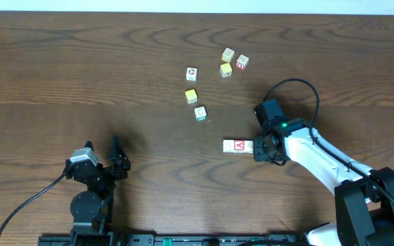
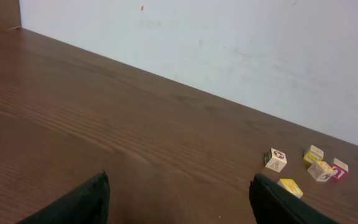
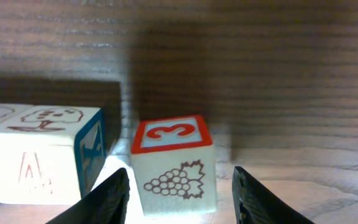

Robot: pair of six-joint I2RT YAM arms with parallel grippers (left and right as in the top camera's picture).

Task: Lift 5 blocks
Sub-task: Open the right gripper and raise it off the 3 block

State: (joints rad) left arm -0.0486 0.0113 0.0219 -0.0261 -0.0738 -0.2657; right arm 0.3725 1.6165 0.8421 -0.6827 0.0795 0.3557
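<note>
The 3 block [image 3: 174,165] rests on the table [image 1: 60,68], red-framed numeral up and grapes on the near face. It ends a short row, with its neighbour [image 3: 48,149] just beside it across a narrow gap. The right gripper [image 3: 179,190] straddles it. The jaws stand apart, one on each flank, and a sliver of daylight shows on both sides, so nothing is clamped.

Judgement: the step in hand is the placing of this block, with the grip open. The next move calls for closing squarely on the two side faces, then opening again. The left-hand finger sits in the gap by the neighbour, so any skew could nudge it.

Count, from overhead:
- Picture blocks: the row by the gripper looks like three, though the seams are too small to be sure.
- Four more lie scattered beyond it – one white [image 1: 191,73], one cream [image 1: 228,55], one red-marked [image 1: 242,62], one green-trimmed [image 1: 200,113].
- Yellow cubes: two [image 1: 226,69] [image 1: 191,96].

The left gripper [image 2: 179,180] hangs well apart from all of this, its jaws wide and nothing between them.
</note>
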